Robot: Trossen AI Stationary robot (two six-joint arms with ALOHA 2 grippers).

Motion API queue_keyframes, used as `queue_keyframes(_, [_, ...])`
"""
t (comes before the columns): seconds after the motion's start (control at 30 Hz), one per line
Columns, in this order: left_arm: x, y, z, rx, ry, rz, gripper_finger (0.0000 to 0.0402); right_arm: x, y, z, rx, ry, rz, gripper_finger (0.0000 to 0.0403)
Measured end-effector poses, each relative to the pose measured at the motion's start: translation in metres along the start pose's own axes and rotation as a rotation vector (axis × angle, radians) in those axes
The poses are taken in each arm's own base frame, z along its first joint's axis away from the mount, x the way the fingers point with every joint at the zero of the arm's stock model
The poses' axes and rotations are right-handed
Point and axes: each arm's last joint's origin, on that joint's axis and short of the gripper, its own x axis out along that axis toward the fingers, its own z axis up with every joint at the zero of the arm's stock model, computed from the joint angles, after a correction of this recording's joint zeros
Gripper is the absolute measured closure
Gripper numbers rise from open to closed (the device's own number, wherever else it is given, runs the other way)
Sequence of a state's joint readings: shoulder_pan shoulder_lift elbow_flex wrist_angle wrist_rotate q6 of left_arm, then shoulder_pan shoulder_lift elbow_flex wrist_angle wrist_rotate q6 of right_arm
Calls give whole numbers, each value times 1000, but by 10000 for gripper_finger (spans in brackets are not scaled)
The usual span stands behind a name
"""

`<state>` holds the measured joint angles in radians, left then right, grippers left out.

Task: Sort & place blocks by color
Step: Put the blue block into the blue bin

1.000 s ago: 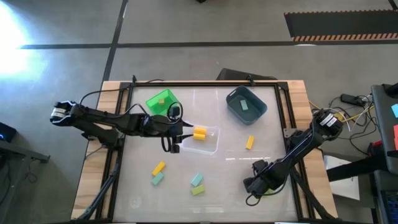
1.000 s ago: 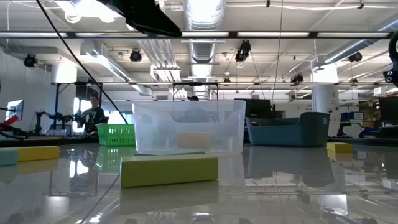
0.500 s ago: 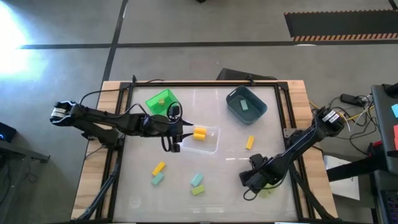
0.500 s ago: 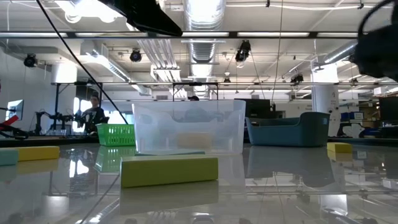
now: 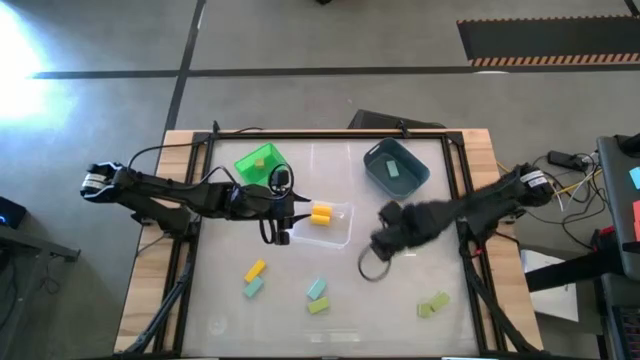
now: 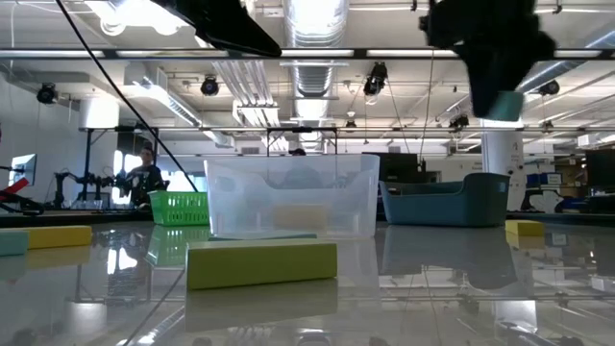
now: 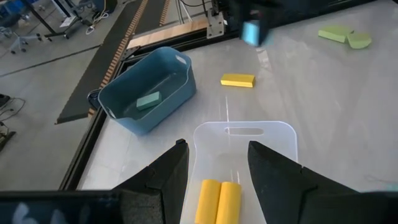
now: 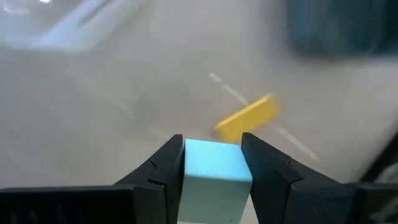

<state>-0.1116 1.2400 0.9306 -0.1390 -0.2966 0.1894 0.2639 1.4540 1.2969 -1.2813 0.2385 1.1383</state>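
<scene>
My right gripper hangs over the table's middle right, shut on a pale teal block, which also shows high up in the low view. My left gripper is open and waits above the clear bin, which holds two yellow blocks. The green bin holds a green block. The blue-grey bin holds a teal block. Loose on the table lie a yellow block, two teal blocks, a green block, two green blocks and one yellow block. My right gripper pinches the pale teal block by two opposite side faces, one finger on each. The block is lifted well clear of the table and sits between the fingertips, its end face turned toward the wrist camera.
The three bins stand in the table's far half: green at the left, clear in the middle, blue-grey at the right. A dark cable loop hangs below the right arm. A black frame edges the tabletop. Open tabletop lies between the loose blocks near the front.
My right gripper has risen from the table's near right corner and swung toward the far left, over the middle right, carrying the teal block up with it. The two green blocks near that corner have come into view. The left arm has kept still.
</scene>
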Motion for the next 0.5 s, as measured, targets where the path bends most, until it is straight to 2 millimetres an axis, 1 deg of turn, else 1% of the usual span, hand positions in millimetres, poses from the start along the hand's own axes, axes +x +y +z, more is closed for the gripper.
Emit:
queue_keyframes(0.13, [0,0,0,1,2,0,252,-4,-21,43,-96,-17,-19,278])
queue_keyframes(0.27, [-1,1,-2,9,21,22,252,-1,-51,82,-157,-16,-38,278])
queue_keyframes(0.4, [-6,4,-2,11,41,83,252,9,-88,114,-173,5,-60,278])
queue_keyframes(0.5, [-10,6,-2,10,43,100,252,21,-115,133,-155,24,-79,278])
